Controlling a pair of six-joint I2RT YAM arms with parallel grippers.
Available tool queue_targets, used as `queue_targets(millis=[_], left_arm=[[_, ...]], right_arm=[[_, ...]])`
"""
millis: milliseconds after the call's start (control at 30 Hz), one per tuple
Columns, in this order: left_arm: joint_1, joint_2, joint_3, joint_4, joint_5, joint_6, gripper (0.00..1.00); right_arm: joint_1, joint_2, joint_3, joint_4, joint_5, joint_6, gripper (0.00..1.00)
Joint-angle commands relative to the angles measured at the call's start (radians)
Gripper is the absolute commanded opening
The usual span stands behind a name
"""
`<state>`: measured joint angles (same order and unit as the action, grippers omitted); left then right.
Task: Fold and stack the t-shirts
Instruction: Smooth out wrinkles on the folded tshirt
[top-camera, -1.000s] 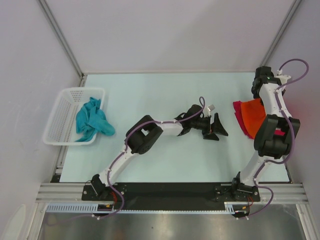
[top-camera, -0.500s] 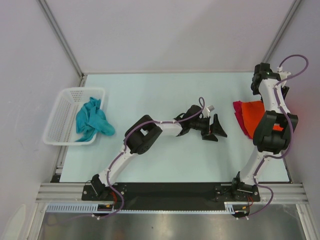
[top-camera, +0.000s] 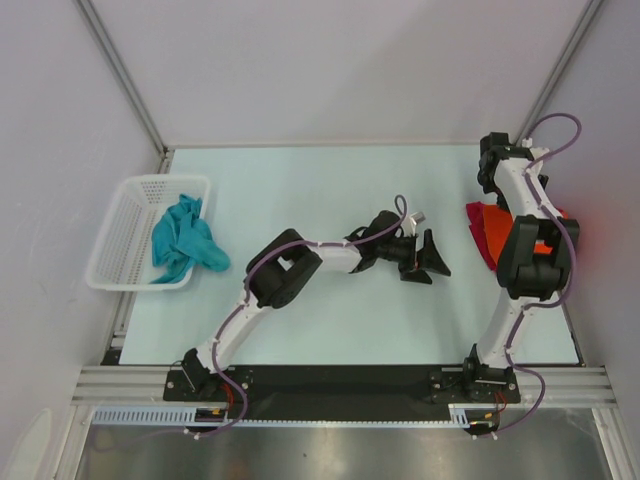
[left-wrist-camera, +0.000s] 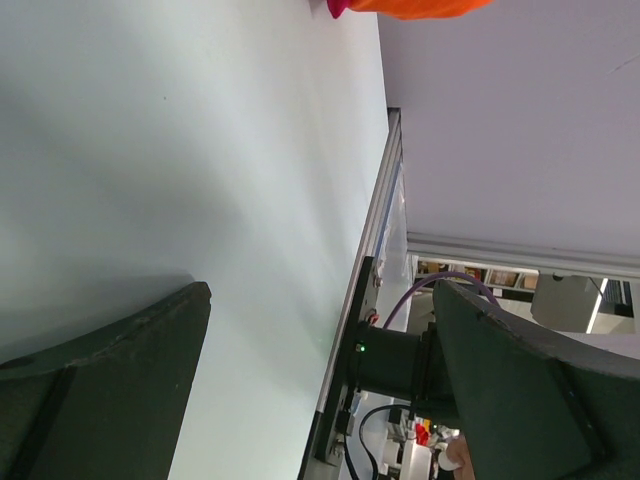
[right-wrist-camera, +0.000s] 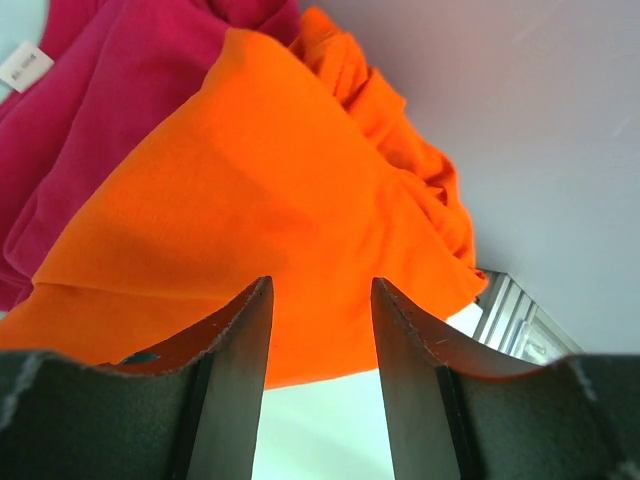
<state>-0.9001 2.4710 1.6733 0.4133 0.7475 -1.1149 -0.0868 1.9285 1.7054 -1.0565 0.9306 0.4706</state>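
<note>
The orange t-shirt (right-wrist-camera: 250, 170) lies folded on the crimson red t-shirt (right-wrist-camera: 90, 120) at the table's far right; from above, both the orange t-shirt (top-camera: 497, 225) and the red t-shirt (top-camera: 478, 232) are partly hidden by my right arm. My right gripper (right-wrist-camera: 320, 290) is open just short of the orange cloth, with nothing between its fingers; its place from above is at the back right (top-camera: 492, 172). The teal t-shirt (top-camera: 183, 240) hangs crumpled over the basket's edge. My left gripper (top-camera: 428, 258) is wide open and empty over mid-table, and its wrist view catches the orange t-shirt (left-wrist-camera: 420, 6) at the top edge.
A white mesh basket (top-camera: 112, 235) stands at the table's left edge. The enclosure's right wall is close behind the shirt pile. My left arm (top-camera: 300, 265) stretches across the middle of the table. A metal rail (top-camera: 340, 385) runs along the near edge.
My right gripper has opened and drawn back to the left along the far edge, leaving the orange t-shirt on the red one. The left arm has barely moved.
</note>
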Motion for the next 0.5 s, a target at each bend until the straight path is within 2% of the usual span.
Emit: queue_targets(millis=[0, 467], left_arm=[[0.02, -0.058, -0.03, -0.018, 0.007, 0.052, 0.99], [0.05, -0.086, -0.101, 0.001, 0.023, 0.063, 1.0]], right_arm=[[-0.004, 0.05, 0.003, 0.016, 0.004, 0.033, 0.49], [-0.14, 0.086, -0.109, 0.055, 0.082, 0.099, 0.49]])
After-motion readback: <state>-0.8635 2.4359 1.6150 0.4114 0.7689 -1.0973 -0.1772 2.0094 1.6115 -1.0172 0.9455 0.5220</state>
